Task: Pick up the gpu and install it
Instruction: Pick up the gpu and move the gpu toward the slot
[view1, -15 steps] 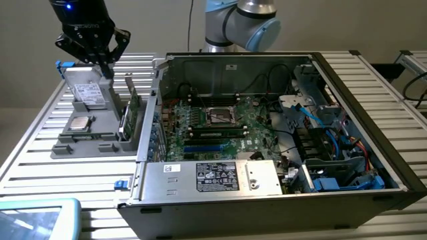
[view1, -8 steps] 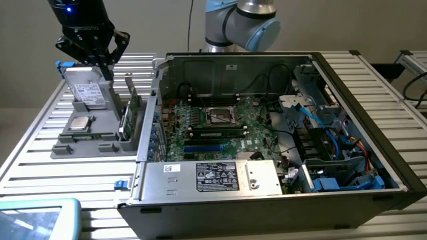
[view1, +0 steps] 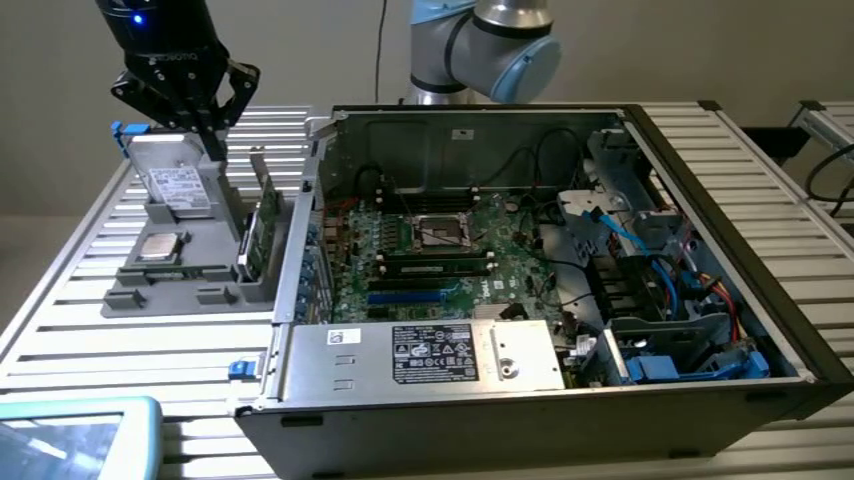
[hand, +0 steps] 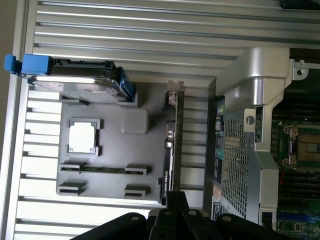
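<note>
The gpu (view1: 262, 228) stands on its edge in a slot at the side of the grey parts tray (view1: 160, 290) nearest the computer case, black shroud facing the tray. In the wrist view the gpu (hand: 172, 145) appears edge-on as a thin dark strip with a metal bracket at one end. My gripper (view1: 210, 138) hangs above the gpu. The gripper (hand: 176, 200) is shut, holds nothing, and sits in line with the card's end.
The tray also holds a silver hard drive (hand: 80, 82) in a blue caddy, a processor (hand: 81, 136) and a thin memory stick (hand: 102, 170). The open computer case (view1: 694, 150) lies to the exterior view's right, its motherboard (view1: 427, 245) exposed. A screen (view1: 67, 440) sits at the near left corner.
</note>
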